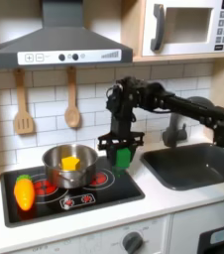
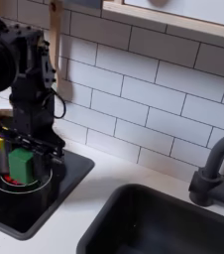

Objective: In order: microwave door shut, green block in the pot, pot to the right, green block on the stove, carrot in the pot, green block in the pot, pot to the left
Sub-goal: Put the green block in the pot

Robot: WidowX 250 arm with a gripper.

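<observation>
- Green block (image 1: 125,156), flat-sided plastic with its long axis upright, hangs above the stove (image 1: 124,186), clamped in the black gripper (image 1: 123,149).
- Shiny steel pot (image 1: 57,157), round and low, sits between the stove's two burners in the first exterior view.
- Orange carrot (image 1: 24,191) lies beside the pot, at the stove's edge.
- Microwave door (image 1: 182,27) is shut.

Both exterior views are small, soft and grainy, with even, bright indoor light. The pot (image 1: 70,165) carries pale glare on its steel wall. Beneath the fingers (image 1: 123,145), faint shadow lies on the stove (image 1: 112,189). The second exterior view's near edges blur.
</observation>
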